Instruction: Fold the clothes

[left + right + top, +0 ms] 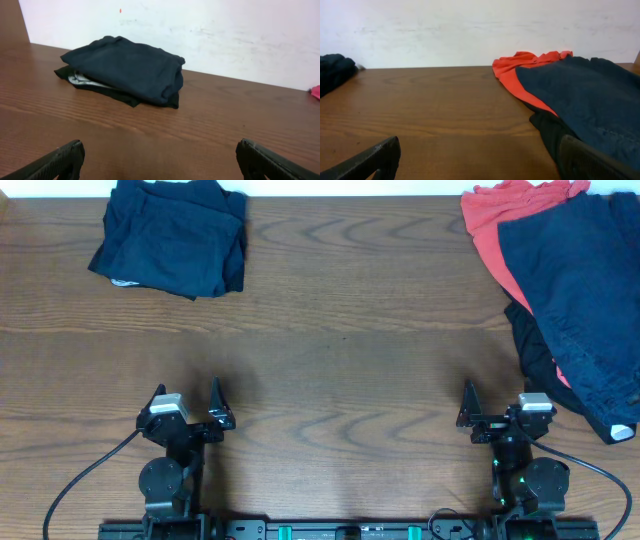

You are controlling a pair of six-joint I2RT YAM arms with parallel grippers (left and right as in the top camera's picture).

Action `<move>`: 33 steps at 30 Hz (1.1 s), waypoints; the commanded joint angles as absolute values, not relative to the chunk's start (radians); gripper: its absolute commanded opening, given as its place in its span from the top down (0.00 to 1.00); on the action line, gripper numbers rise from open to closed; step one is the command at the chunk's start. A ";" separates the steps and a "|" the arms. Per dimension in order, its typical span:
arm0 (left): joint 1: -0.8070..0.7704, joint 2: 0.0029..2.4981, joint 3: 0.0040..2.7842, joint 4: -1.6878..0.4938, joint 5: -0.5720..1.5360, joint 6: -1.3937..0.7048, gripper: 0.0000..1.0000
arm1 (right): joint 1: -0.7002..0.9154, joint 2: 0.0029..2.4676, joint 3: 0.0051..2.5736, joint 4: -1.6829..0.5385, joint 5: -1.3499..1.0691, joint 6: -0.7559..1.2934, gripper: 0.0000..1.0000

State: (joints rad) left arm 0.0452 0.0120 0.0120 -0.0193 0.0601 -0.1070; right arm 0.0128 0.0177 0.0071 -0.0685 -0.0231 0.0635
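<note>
Navy folded pile: whole from left wrist, edge from right | left fingers, right fingers wide

table: fills the overhead view; wall stands behind its far edge.
stack: on the table at the far left corner, well apart from both grippers.
pile: on the table at the far right, running from the far edge toward the near side along the right edge.
top garment: lies on the pile; lower garment sticks out from under it to the far left.
left gripper: near edge, left side, before the stack.
right gripper: near edge, right side, just left of the pile's near end.
</note>
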 commanded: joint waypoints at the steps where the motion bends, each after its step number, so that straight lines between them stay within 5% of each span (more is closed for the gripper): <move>1: 0.050 0.004 0.004 -0.066 0.060 -0.097 0.02 | 0.020 0.015 0.006 -0.072 -0.027 0.051 0.01; 33: 0.050 0.004 0.004 -0.066 0.060 -0.098 0.02 | 0.020 0.015 0.006 0.015 0.026 0.051 0.01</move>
